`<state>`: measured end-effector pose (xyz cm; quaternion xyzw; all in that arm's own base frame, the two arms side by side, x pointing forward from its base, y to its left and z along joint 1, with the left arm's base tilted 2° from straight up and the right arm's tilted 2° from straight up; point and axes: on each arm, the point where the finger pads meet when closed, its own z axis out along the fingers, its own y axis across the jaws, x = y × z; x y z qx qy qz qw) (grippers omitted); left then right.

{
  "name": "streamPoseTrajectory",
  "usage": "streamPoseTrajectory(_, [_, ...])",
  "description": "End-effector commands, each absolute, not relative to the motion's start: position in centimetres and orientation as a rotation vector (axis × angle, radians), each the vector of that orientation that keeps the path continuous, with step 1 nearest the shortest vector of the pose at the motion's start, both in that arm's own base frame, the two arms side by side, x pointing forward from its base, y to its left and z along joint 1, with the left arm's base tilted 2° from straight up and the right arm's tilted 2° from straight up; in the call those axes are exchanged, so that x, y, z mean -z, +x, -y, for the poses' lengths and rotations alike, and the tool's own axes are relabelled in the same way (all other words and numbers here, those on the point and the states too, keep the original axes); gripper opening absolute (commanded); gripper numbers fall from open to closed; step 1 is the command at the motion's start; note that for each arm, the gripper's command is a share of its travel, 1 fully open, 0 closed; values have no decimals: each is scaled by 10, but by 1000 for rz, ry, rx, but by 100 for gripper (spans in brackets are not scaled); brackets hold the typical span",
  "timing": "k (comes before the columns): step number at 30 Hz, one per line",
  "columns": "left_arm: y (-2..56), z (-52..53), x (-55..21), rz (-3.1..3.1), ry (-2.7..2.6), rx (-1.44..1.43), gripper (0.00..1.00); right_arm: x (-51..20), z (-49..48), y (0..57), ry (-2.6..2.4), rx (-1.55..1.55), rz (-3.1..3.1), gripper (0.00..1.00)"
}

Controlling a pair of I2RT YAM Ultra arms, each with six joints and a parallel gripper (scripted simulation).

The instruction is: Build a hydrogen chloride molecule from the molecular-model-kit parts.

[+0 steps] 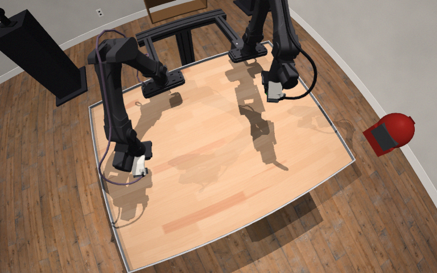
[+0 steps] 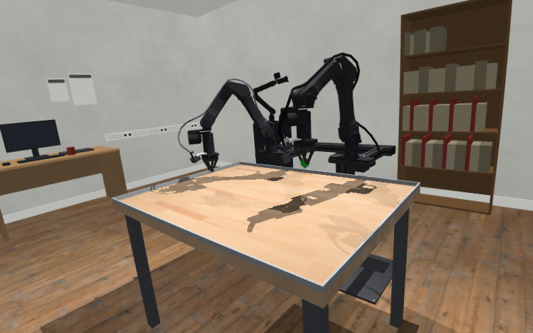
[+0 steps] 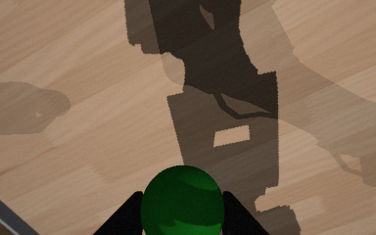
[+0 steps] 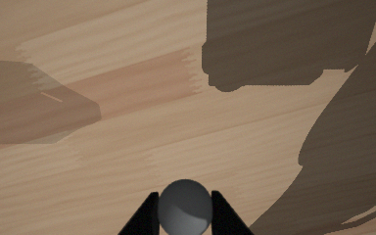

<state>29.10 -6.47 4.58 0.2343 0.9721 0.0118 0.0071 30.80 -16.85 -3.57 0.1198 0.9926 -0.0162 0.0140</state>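
The green chlorine ball (image 2: 305, 163) (image 3: 182, 201) is gripped by my left gripper (image 2: 305, 161) (image 3: 182, 202), which is shut on it and hangs above the table. Only a sliver of green shows beside that wrist in the top view. My right gripper (image 2: 211, 168) (image 4: 185, 202) is shut on the white hydrogen ball (image 4: 185, 203), which looks grey in shade in the right wrist view. The two grippers stand far apart. No grey peg is visible in any view. The holes of both balls are hidden, and I cannot tell whether a peg sits in either.
The wooden table (image 1: 197, 135) (image 2: 227, 206) has a low grey rim, whose edge crosses the lower left of the left wrist view. Dark arm shadows lie across the wood. The arm bases stand along one side. A red helmet-like object (image 1: 396, 129) is off the table.
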Motion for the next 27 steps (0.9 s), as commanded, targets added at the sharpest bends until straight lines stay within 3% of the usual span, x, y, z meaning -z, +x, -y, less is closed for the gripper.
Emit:
streamPoseTrajectory(1, [301, 76, -64, -2956, 630, 48, 0, 15, 172, 323, 365, 75, -3036, 0])
streamPoseTrajectory(27, [286, 141, -117, -2683, 49, 747, 0, 11, 174, 328, 363, 86, -3016, 0])
